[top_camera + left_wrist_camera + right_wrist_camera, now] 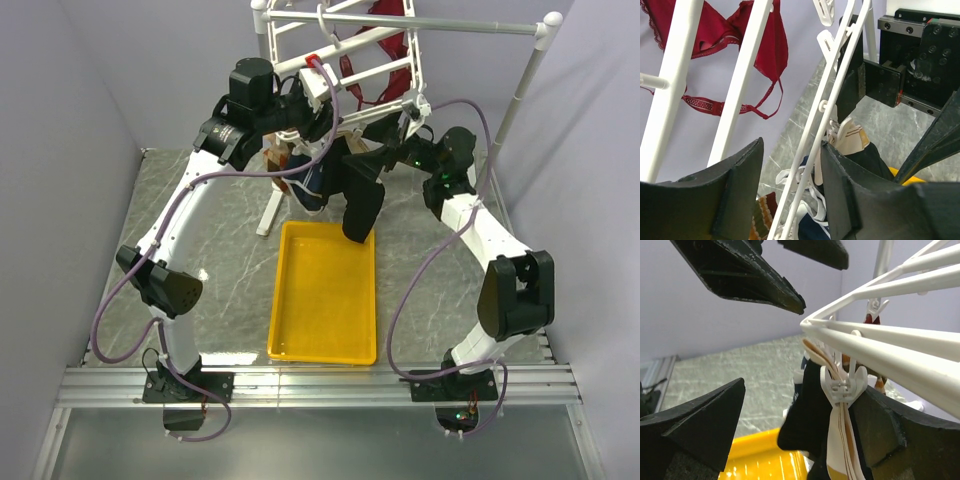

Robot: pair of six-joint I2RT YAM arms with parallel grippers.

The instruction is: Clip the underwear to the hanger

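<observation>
The underwear [362, 208] hangs black from the white hanger [345, 45] over the tray. In the right wrist view a white clip [842, 385] grips its beige waistband [840, 445], the black cloth [810, 415] drooping beside it. My right gripper [800, 407] is open, its jaws wide either side of that clip, which sits close against the right finger [885, 430]. My left gripper [792, 150] is open too, straddling two hanger bars [807, 160] without pinching them. The waistband [852, 140] shows just past its right finger [850, 195].
A yellow tray [320, 310] lies below the hanger. A red garment [770, 50] and a navy pair [812, 225] also hang from it, with a striped cloth [765, 210] nearby. The white pole stand [520, 90] rises at the right. Both grippers crowd together under the hanger.
</observation>
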